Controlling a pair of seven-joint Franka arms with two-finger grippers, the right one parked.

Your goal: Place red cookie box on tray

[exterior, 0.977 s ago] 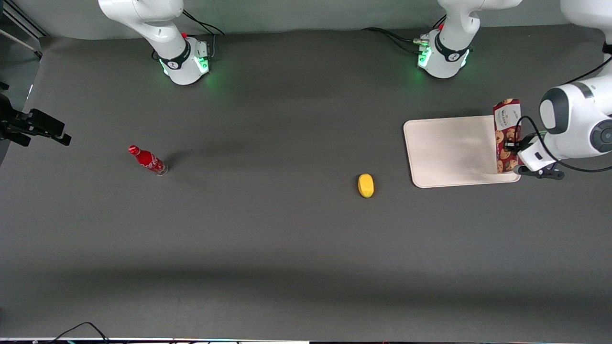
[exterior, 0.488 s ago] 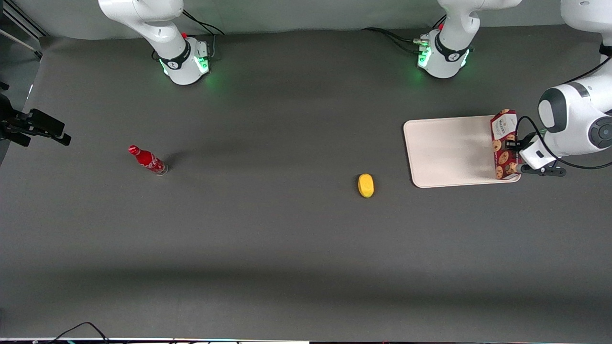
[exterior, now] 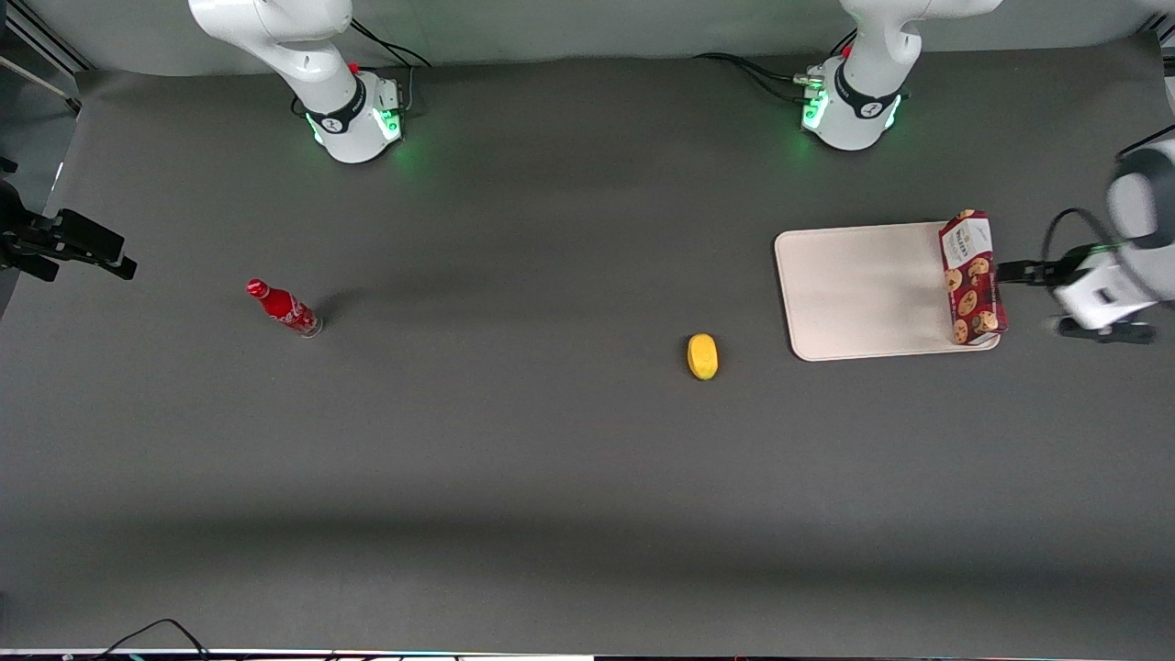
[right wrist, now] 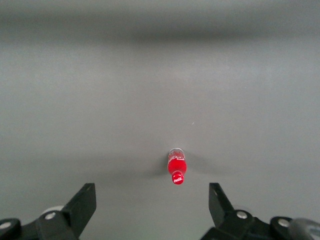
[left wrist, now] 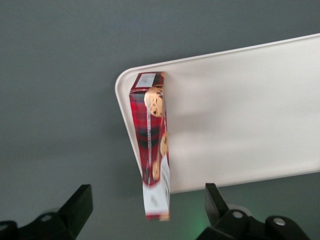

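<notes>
So the red cookie box (exterior: 972,277) stands on its long edge along the rim of the tray (exterior: 863,292), at the end toward the working arm. The gripper (exterior: 1008,273) is moving up and away from the box without touching it, fingers (left wrist: 80,205) spread wide with nothing between them. Nearby on the table there's a yellow lemon-ish thing (exterior: 702,355), and a small red bottle (exterior: 284,308) toward the parked arm's end.
</notes>
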